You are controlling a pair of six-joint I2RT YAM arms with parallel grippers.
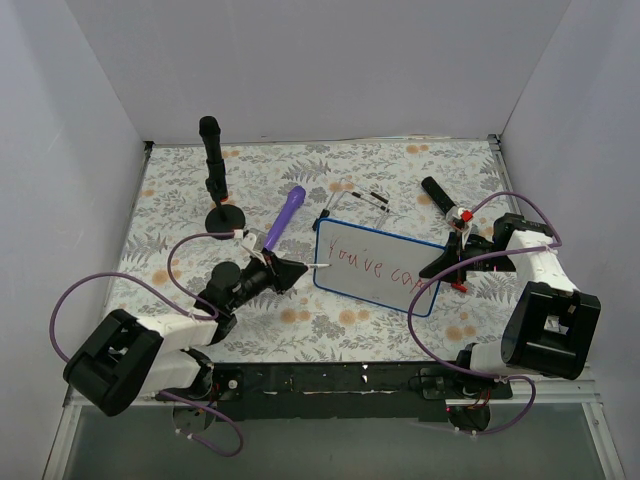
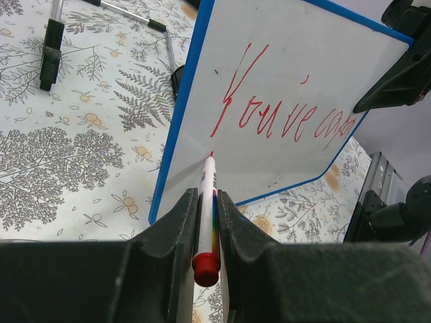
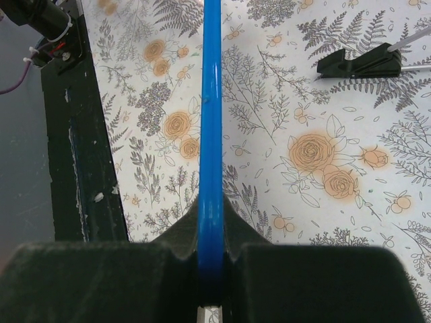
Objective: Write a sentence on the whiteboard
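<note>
The whiteboard [image 1: 375,285], white with a thin blue rim, sits tilted on the floral table right of centre. On it is the sentence [image 1: 378,264], one line of red script reading roughly "You've can" [image 2: 283,114]. My left gripper [image 2: 207,202] is shut on a white marker [image 2: 209,182] with a rainbow stripe and a red end cap. The marker's tip touches the whiteboard [image 2: 303,47] just below the first letter. My right gripper [image 3: 211,225] is shut on the whiteboard's blue rim [image 3: 211,101], at the board's right side [image 1: 440,268].
A purple handle-shaped object [image 1: 285,218] lies left of the board. A black post on a round base [image 1: 215,170] stands at the back left. Thin black-tipped wire pieces [image 1: 368,197] and a black marker [image 1: 440,195] lie behind the board. The table's black front edge [image 3: 81,134] is near.
</note>
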